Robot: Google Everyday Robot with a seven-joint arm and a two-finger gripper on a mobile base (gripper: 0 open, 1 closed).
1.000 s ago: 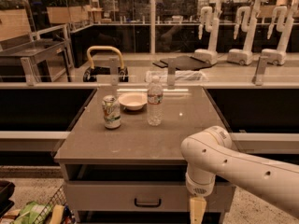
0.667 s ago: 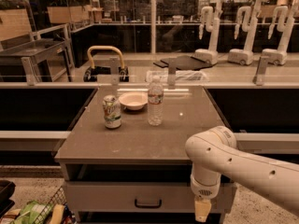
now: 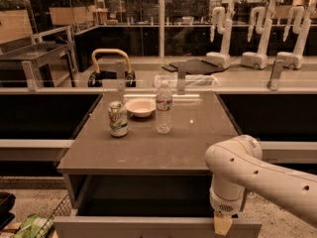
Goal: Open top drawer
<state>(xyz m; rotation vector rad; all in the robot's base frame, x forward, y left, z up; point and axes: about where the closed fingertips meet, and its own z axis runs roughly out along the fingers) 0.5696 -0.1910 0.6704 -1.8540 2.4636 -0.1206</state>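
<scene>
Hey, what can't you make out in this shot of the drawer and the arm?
Camera view:
Claw, low right at the drawer front: cut off by the bottom edge.
Drawer handle: below the frame.
Drawer inside: too dark to tell contents.
Can label: too small to read.

Gripper (image 3: 223, 225) at top drawer (image 3: 138, 228) front, can (image 3: 118, 118), bowl (image 3: 140, 107), bottle (image 3: 163, 108) crowding counter (image 3: 148, 155) rear

Top drawer (image 3: 148, 228) is open: its light-grey front stands well forward of the counter (image 3: 148, 152) edge and square to it, with only the upper strip showing at the bottom of the view. A dark shallow cavity shows behind the front, under the counter. The gripper (image 3: 223, 225) sits at the front's top edge, right of centre.
</scene>
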